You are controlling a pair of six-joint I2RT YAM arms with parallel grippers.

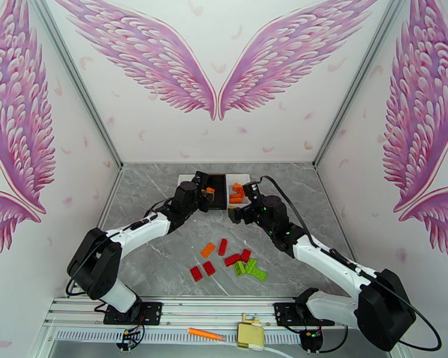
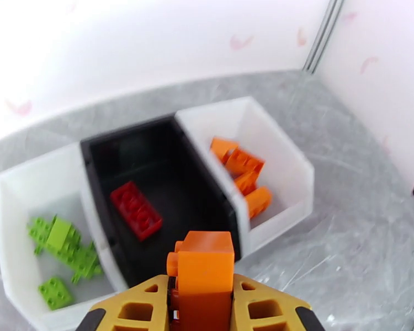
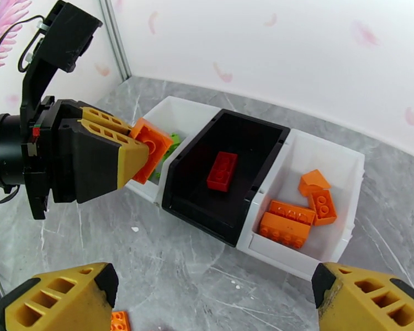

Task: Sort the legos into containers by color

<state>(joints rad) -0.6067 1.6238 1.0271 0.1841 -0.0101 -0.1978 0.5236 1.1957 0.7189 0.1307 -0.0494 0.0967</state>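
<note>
While both arms reach forward from their bases over the grey marbled table point(image 1: 140, 192), the left arm point(image 1: 134, 231) angles up and to the right and the right arm point(image 1: 319, 255) up and to the left. Their wrists nearly meet in front of the tray row.

Left gripper point(image 2: 204, 304): fingers clamped on an upright orange brick point(image 2: 205, 266), held clear of the table at the near side of the trays. Which tray it is nearest to: cannot tell, as the views disagree.

Right gripper point(image 3: 212, 293): fingers spread wide with nothing between them, over bare table just short of the trays.

Trays sit side by side and touching, near the far wall:
- left white tray point(image 2: 19, 183): several lime green bricks point(image 2: 63, 244)
- black tray point(image 2: 124, 136), in the middle: one red brick point(image 2: 135, 209)
- right white tray point(image 2: 284, 155): several sorted orange bricks point(image 2: 240, 166)

Unsorted bricks lie in a loose cluster on the table between the arms, nearer the bases:
- one loose orange brick point(image 1: 207, 250)
- loose red bricks point(image 1: 202, 271)
- loose green bricks point(image 1: 252, 269)

The top view adds an orange marker-like stick point(image 1: 206, 335) and a small yellowish box point(image 1: 251, 336) on the rail by the bases. The right wrist view catches the same loose orange brick point(image 3: 120, 321) on the table beside its own finger, and shows the left gripper side-on. The left wrist view looks straight into all three trays.
</note>
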